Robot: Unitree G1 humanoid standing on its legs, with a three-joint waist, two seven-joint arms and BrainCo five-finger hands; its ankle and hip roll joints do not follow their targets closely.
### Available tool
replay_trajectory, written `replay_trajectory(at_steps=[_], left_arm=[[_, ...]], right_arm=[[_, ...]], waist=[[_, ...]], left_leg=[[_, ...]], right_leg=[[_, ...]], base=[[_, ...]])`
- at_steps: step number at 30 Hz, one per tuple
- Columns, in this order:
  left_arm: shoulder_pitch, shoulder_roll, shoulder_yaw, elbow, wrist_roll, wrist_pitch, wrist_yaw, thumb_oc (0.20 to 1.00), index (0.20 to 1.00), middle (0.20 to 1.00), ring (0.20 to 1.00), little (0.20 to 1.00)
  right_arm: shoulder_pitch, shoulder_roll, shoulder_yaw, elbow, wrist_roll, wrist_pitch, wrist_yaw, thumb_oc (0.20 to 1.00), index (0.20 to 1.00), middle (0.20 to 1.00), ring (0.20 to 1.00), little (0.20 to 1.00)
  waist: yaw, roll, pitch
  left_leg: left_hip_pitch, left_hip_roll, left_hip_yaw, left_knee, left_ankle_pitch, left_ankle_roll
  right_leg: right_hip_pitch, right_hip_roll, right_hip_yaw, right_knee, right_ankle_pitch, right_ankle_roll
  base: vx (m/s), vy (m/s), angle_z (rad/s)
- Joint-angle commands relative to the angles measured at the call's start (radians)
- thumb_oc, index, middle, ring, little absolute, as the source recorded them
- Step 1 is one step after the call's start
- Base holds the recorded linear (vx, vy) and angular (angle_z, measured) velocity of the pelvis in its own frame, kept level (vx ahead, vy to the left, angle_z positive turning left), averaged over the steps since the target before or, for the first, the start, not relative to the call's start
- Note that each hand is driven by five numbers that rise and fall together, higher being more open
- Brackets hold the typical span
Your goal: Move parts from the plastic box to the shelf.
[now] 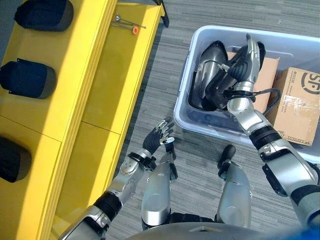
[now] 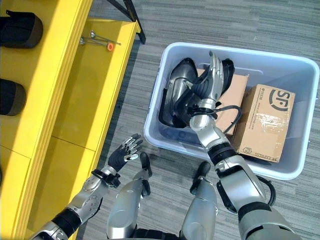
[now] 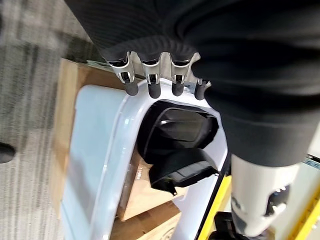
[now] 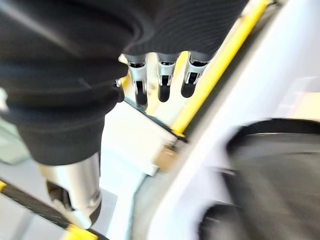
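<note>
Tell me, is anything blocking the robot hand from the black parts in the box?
Nothing visible does. The right robot hand is already over the plastic box, fingers straight, right above the black parts. The cardboard boxes sit off to the side.

- Floor (image 1: 165, 75): grey carpet with a fine striped weave, running between the yellow shelf (image 1: 75, 100) and the plastic box (image 2: 160, 135).
- Metal rod (image 2: 97, 38): slim and silver with a small orange tip, lying flat at the far corner of the shelf's lower level, orange end toward the floor-side edge.
- Black leg (image 2: 132, 17): a dark slanted bar on the floor just beyond the shelf's far corner; what it belongs to cannot be told.
- Cardboard box (image 2: 265, 122): brown, with a round printed mark and clear tape, standing against the right wall of the plastic box.
- Second cardboard box (image 2: 235, 97): plain brown, just beside the first toward the middle, partly hidden.
</note>
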Motion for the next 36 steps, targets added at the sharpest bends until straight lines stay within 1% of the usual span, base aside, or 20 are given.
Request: replay_trajectory(at_steps=[1,3,4,5,6,7,8,10,11,16,18,26,33,36], left_arm=[[0.013,-0.014,-0.028,-0.030,-0.022,-0.076,-0.014,1.000,1.000,1.000,1.000,1.000],[0.018,-0.020,-0.022,-0.028,-0.015,-0.081,-0.012,1.000,1.000,1.000,1.000,1.000],[0.017,-0.022,-0.019,-0.026,-0.016,-0.084,-0.013,1.000,1.000,1.000,1.000,1.000],[0.019,-0.024,-0.019,-0.024,-0.016,-0.085,-0.014,1.000,1.000,1.000,1.000,1.000],[0.020,-0.029,-0.009,-0.019,-0.017,-0.093,-0.012,1.000,1.000,1.000,1.000,1.000],[0.022,-0.029,-0.010,-0.017,-0.017,-0.093,-0.012,1.000,1.000,1.000,1.000,1.000],[0.022,-0.029,-0.008,-0.018,-0.018,-0.096,-0.012,1.000,1.000,1.000,1.000,1.000],[0.025,-0.031,0.002,-0.015,-0.020,-0.097,-0.014,1.000,1.000,1.000,1.000,1.000],[0.026,-0.032,0.002,-0.014,-0.019,-0.096,-0.013,1.000,1.000,1.000,1.000,1.000],[0.038,-0.040,0.015,-0.025,0.000,-0.091,0.002,1.000,1.000,1.000,1.000,1.000],[0.036,-0.043,0.015,-0.028,0.006,-0.090,0.011,1.000,1.000,1.000,1.000,1.000],[0.035,-0.043,0.016,-0.039,0.004,-0.075,0.017,1.000,1.000,1.000,1.000,1.000],[0.020,-0.038,0.008,-0.041,0.008,-0.048,0.015,1.000,1.000,1.000,1.000,1.000],[0.008,-0.030,0.000,-0.043,0.006,-0.030,0.011,1.000,1.000,1.000,1.000,1.000]], right_arm=[[-0.016,-0.014,-0.013,-0.069,-0.065,-0.075,-0.074,1.000,1.000,1.000,1.000,1.000],[0.025,-0.014,-0.022,-0.120,-0.082,-0.086,-0.075,1.000,1.000,1.000,1.000,1.000],[0.037,-0.015,-0.022,-0.136,-0.079,-0.087,-0.074,1.000,1.000,1.000,1.000,1.000],[0.044,-0.015,-0.023,-0.140,-0.076,-0.087,-0.073,1.000,1.000,1.000,1.000,1.000],[0.077,-0.011,-0.025,-0.173,-0.056,-0.086,-0.079,1.000,1.000,1.000,1.000,1.000],[0.085,-0.010,-0.026,-0.177,-0.050,-0.083,-0.081,1.000,1.000,1.000,1.000,1.000],[0.089,-0.010,-0.028,-0.183,-0.043,-0.077,-0.082,1.000,1.000,1.000,1.000,1.000],[0.119,-0.006,-0.039,-0.194,0.011,-0.059,-0.076,1.000,1.000,1.000,1.000,1.000],[0.127,-0.005,-0.041,-0.193,0.023,-0.056,-0.075,1.000,1.000,1.000,1.000,1.000],[0.213,0.031,-0.068,-0.183,0.162,-0.025,-0.088,1.000,1.000,1.000,1.000,1.000],[0.226,0.044,-0.071,-0.166,0.201,-0.035,-0.094,1.000,1.000,1.000,1.000,1.000],[0.241,0.065,-0.107,-0.132,0.269,-0.047,-0.110,1.000,1.000,1.000,1.000,1.000],[0.195,0.049,-0.148,-0.053,0.324,-0.048,-0.073,1.000,1.000,1.000,1.000,1.000],[0.149,0.025,-0.173,0.006,0.331,-0.039,-0.049,1.000,1.000,1.000,1.000,1.000]], waist=[[-0.004,-0.020,0.004],[-0.020,-0.022,0.004],[-0.024,-0.020,0.004],[-0.027,-0.022,0.004],[-0.040,-0.021,0.004],[-0.044,-0.023,0.004],[-0.045,-0.021,0.004],[-0.054,-0.023,0.004],[-0.057,-0.026,0.004],[-0.078,-0.034,0.004],[-0.081,-0.034,0.004],[-0.083,-0.026,0.004],[-0.071,-0.020,0.004],[-0.060,-0.015,0.004]], left_leg=[[0.019,0.003,-0.017,0.029,-0.073,-0.035],[0.030,0.005,-0.011,0.027,-0.075,-0.036],[0.021,0.010,0.002,0.024,-0.059,-0.027],[0.038,0.004,-0.007,0.023,-0.076,-0.037],[0.039,0.009,0.012,0.017,-0.062,-0.027],[0.054,0.004,0.003,0.017,-0.078,-0.037],[0.042,0.009,0.014,0.016,-0.063,-0.027],[0.050,0.009,0.019,0.014,-0.065,-0.028],[0.064,0.003,0.010,0.014,-0.082,-0.037],[0.076,0.000,0.020,0.012,-0.090,-0.034],[0.079,-0.001,0.023,0.008,-0.090,-0.033],[0.083,-0.008,0.025,0.003,-0.093,-0.029],[0.073,-0.012,0.017,0.008,-0.094,-0.027],[0.064,-0.015,0.009,0.015,-0.096,-0.026]], right_leg=[[0.042,0.050,-0.007,-0.049,0.013,0.019],[0.051,0.055,0.002,-0.066,0.019,0.021],[0.044,0.061,-0.004,-0.079,0.040,0.008],[0.057,0.058,0.007,-0.075,0.022,0.021],[0.057,0.063,0.006,-0.098,0.047,0.010],[0.070,0.059,0.016,-0.092,0.028,0.023],[0.059,0.063,0.008,-0.099,0.047,0.011],[0.066,0.064,0.013,-0.107,0.049,0.012],[0.079,0.060,0.022,-0.102,0.030,0.024],[0.090,0.061,0.034,-0.122,0.037,0.025],[0.092,0.061,0.035,-0.129,0.040,0.026],[0.095,0.060,0.036,-0.134,0.042,0.025],[0.088,0.057,0.032,-0.124,0.039,0.025],[0.080,0.053,0.026,-0.110,0.034,0.025]], base=[[0.01,0.033,-0.07],[-0.02,0.030,-0.15],[0.01,0.027,-0.17],[-0.04,0.040,-0.19],[0.08,0.044,-0.19],[-0.05,0.031,-0.19],[0.01,0.015,-0.16],[0.01,0.016,-0.09],[0.07,0.021,-0.12],[0.02,0.008,-0.09],[0.00,0.009,-0.05],[0.00,0.001,-0.01],[0.00,0.000,0.00],[0.00,0.000,0.00]])
